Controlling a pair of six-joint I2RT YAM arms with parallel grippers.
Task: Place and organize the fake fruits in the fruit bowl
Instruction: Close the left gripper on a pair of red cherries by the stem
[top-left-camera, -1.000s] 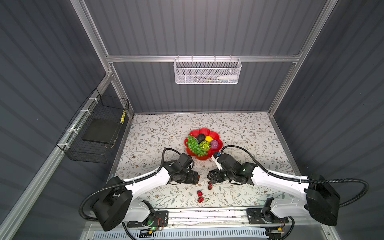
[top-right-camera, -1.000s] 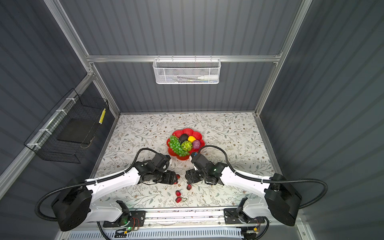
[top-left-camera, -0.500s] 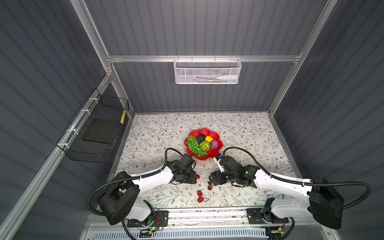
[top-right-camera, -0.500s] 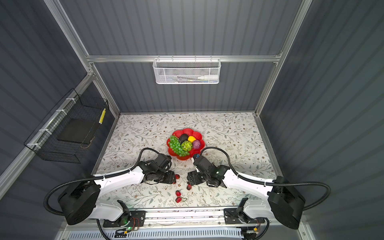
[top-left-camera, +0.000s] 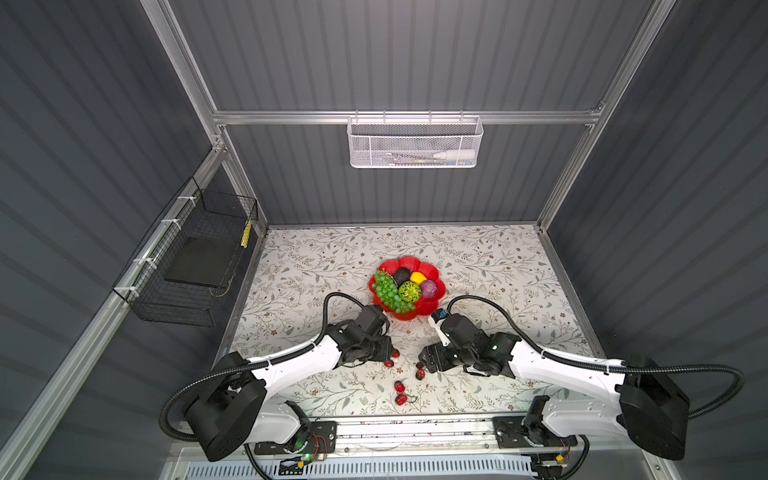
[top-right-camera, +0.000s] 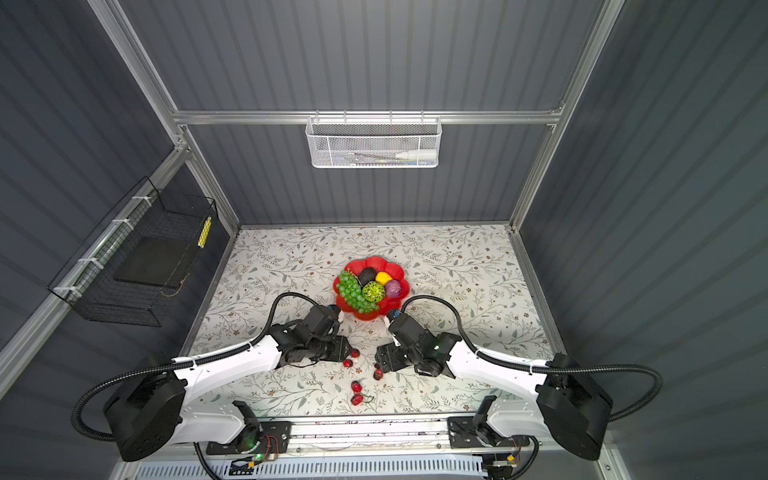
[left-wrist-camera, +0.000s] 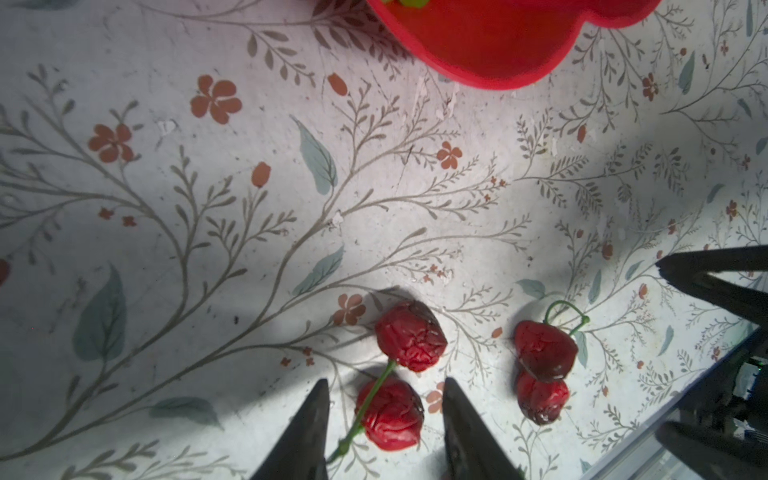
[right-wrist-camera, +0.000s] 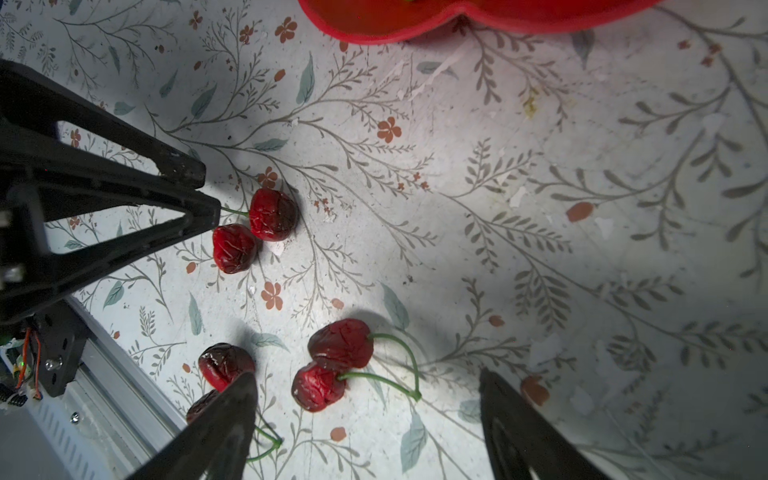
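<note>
**Left wrist view: one cherry framed, not yet pinched**

Left wrist view puts a cherry (left-wrist-camera: 390, 415) between the fingers (left-wrist-camera: 307, 436) of the left gripper (left-wrist-camera: 385, 380). The jaws are part-open, and a sliver of table (left-wrist-camera: 208, 249) shows on each side of the fruit, so I judge that nothing is gripped. Its twin (left-wrist-camera: 411, 336) lies just beyond the tips. The pair's long axis therefore runs along the gripper's reach, with the shared stem beside one finger. If the jaws pinch this cherry, the twin should trail by the stem.

The right gripper (right-wrist-camera: 366, 374) stands wide open and empty. A second pair (right-wrist-camera: 340, 345) lies between its fingers, nearer one of them.

In a top view, every cherry lies on the table at 6 o'clock from the bowl (top-left-camera: 415, 262), clear of its rim. The bowl holds the grapes (top-left-camera: 386, 291), among others, and sits at roughly 12 o'clock from both grippers. A third pair (top-left-camera: 400, 392) lies at 7 o'clock from the second pair, between the arms. I cannot tell which arm is nearer to it.
</note>
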